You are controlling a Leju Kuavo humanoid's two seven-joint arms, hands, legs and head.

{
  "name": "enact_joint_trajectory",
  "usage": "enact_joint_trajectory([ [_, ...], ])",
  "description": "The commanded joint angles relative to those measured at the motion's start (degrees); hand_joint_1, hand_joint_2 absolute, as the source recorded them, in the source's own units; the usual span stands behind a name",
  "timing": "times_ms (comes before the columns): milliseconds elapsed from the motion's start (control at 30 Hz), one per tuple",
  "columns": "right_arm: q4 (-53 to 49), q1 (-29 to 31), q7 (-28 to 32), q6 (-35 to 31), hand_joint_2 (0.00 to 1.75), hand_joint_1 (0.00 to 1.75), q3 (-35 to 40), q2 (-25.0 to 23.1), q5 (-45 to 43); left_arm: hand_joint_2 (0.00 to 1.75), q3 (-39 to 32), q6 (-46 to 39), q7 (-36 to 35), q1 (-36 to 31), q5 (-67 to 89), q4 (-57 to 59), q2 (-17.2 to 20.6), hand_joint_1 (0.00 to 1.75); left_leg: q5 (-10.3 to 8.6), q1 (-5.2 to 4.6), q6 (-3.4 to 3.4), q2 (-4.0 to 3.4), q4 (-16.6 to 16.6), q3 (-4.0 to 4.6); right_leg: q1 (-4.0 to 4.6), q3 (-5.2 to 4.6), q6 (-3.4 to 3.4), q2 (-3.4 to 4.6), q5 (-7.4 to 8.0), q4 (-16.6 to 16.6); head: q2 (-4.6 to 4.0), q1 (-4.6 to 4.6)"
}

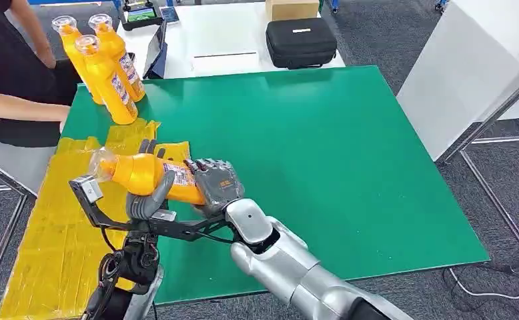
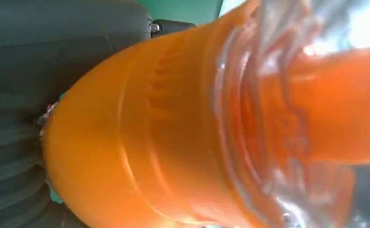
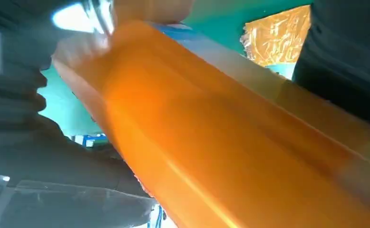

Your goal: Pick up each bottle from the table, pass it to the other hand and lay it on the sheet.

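An orange bottle (image 1: 140, 172) with a clear cap lies level in the air over the near left of the green mat (image 1: 323, 147), its cap pointing toward the yellow sheet (image 1: 50, 247). My left hand (image 1: 151, 199) holds its thumb and fingers open around the bottle's middle. My right hand (image 1: 218, 185) grips the base end. Seen from the left wrist, the bottle (image 2: 173, 133) sits close against the grey ribbed cover of the left hand (image 2: 12, 156). From the right wrist, the bottle (image 3: 211, 142) runs across the dark fingers of the right hand (image 3: 16, 95).
Three more orange bottles (image 1: 110, 87) stand at the mat's far left corner. A person (image 1: 10, 100) sits beside them at the left. A black case (image 1: 301, 41) and a cardboard box (image 1: 291, 8) sit on the white table behind. A white table (image 1: 470, 60) stands to the right.
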State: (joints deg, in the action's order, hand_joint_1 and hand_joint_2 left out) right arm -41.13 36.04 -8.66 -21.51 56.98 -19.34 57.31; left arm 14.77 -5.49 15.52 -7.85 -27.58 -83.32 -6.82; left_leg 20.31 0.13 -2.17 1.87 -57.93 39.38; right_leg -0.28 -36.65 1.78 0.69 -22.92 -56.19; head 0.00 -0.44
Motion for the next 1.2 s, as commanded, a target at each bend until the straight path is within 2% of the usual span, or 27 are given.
enact_joint_trajectory([
  [33, 0.4, -3.8, 4.0, 2.6, 1.75, 1.75, 11.8, -0.7, 1.0, 1.75, 3.9, -0.1, -1.1, -7.1, 0.8, 2.0, 0.2, 0.00, 0.18, 0.06, 0.12, 0.13, 0.0, -0.40, 0.11, 0.52, -0.06, -0.34, -0.27, 0.0, 0.00, -0.02],
  [200, 0.1, -3.9, 2.6, 1.7, 1.75, 1.75, 12.5, -0.7, 0.4, 1.75, 4.0, -0.3, -0.6, -6.5, 1.0, 1.9, 0.6, 0.00, 0.09, 0.06, 0.09, 0.10, 0.0, -0.24, 0.09, 0.33, -0.03, -0.24, -0.14, 0.0, 0.00, 0.00],
  [233, 0.4, -3.8, 2.4, 1.9, 1.75, 1.75, 12.1, -0.7, 0.1, 1.75, 3.9, -0.4, -0.5, -6.5, 0.9, 2.0, 0.5, 1.29, 0.18, 0.06, 0.12, 0.10, 0.0, -0.41, 0.10, 0.52, -0.05, -0.30, -0.25, 0.0, 0.00, -0.04],
  [267, 0.9, -3.5, 2.5, 1.9, 1.75, 1.75, 11.6, -0.7, -0.5, 1.75, 3.7, -0.5, -0.1, -6.8, 0.9, 2.4, 0.3, 1.71, 0.10, 0.05, 0.09, 0.13, 0.0, -0.27, 0.08, 0.37, -0.04, -0.28, -0.17, 0.0, 0.00, 0.00],
  [367, 1.7, -2.6, 2.9, 1.8, 1.75, 1.75, 11.2, -0.7, -2.0, 1.75, 3.2, -0.8, 1.1, -7.3, 0.6, 2.5, 0.0, 1.75, 0.17, 0.06, 0.12, 0.17, 0.0, -0.42, 0.11, 0.54, -0.05, -0.38, -0.26, 0.0, 0.00, -0.02],
  [533, 1.6, -2.2, 2.6, 2.1, 1.75, 1.75, 12.1, -0.7, -4.2, 1.75, 2.5, -2.6, 2.2, -7.2, 0.8, 1.2, -0.2, 1.75, 0.04, 0.05, 0.07, 0.13, 0.0, -0.14, 0.07, 0.21, -0.03, -0.25, -0.10, 0.0, 0.00, 0.00],
  [633, 1.4, -1.8, 1.8, 2.5, 1.75, 1.75, 12.6, -0.7, -6.0, 1.75, 2.0, -3.3, 2.6, -6.4, 0.9, 0.3, 0.1, 1.75, 0.22, 0.07, 0.14, 0.10, -0.1, -0.44, 0.12, 0.55, -0.06, -0.33, -0.29, 0.0, 0.00, 0.00],
  [800, 1.8, -1.5, 1.1, 2.4, 1.75, 1.75, 12.4, -0.7, -6.8, 1.75, 1.6, -4.0, 3.3, -5.9, 1.3, -0.3, 0.1, 1.75, 0.07, 0.04, 0.08, 0.09, 0.0, -0.19, 0.07, 0.26, -0.03, -0.22, -0.12, 0.0, 0.00, -0.02],
  [867, 2.6, -1.5, 0.8, 2.1, 1.75, 1.75, 12.0, -0.7, -7.0, 1.75, 1.2, -4.7, 4.0, -5.5, 1.8, -1.0, 0.1, 1.75, 0.24, 0.08, 0.14, 0.07, -0.1, -0.48, 0.13, 0.60, -0.06, -0.31, -0.29, 0.0, 0.00, -0.02],
  [1033, 3.5, -1.4, 1.2, 1.8, 1.75, 1.75, 11.5, -0.7, -7.3, 1.75, 1.1, -4.7, 4.0, -5.3, 1.8, -1.5, 0.2, 1.75, 0.08, 0.05, 0.08, 0.10, 0.0, -0.23, 0.08, 0.32, -0.03, -0.24, -0.12, 0.0, 0.00, 0.00],
  [1100, 3.5, -1.4, 1.2, 1.8, 1.75, 1.75, 11.5, -0.7, -7.3, 1.75, 1.1, -4.7, 4.0, -5.3, 1.8, -1.5, 0.2, 1.75, 0.26, 0.06, 0.15, 0.07, 0.0, -0.57, 0.11, 0.69, -0.06, -0.33, -0.33, 0.0, 0.00, 0.00],
  [1167, 3.8, -1.5, 0.9, 2.0, 1.75, 1.75, 10.8, -0.7, -8.0, 1.75, 0.9, -5.0, 4.3, -5.3, 2.1, -1.7, 0.2, 1.75, 0.08, 0.05, 0.08, 0.11, 0.0, -0.23, 0.08, 0.32, -0.03, -0.25, -0.13, 0.0, 0.00, 0.00],
  [1200, 4.5, -1.6, 2.0, 1.9, 1.75, 1.22, 9.3, -0.7, -9.1, 1.75, 0.4, -5.3, 4.6, -5.0, 2.3, -2.3, 0.4, 1.75, 0.16, 0.06, 0.11, 0.11, 0.0, -0.38, 0.10, 0.49, -0.05, -0.31, -0.22, 0.0, 0.00, -0.02],
])
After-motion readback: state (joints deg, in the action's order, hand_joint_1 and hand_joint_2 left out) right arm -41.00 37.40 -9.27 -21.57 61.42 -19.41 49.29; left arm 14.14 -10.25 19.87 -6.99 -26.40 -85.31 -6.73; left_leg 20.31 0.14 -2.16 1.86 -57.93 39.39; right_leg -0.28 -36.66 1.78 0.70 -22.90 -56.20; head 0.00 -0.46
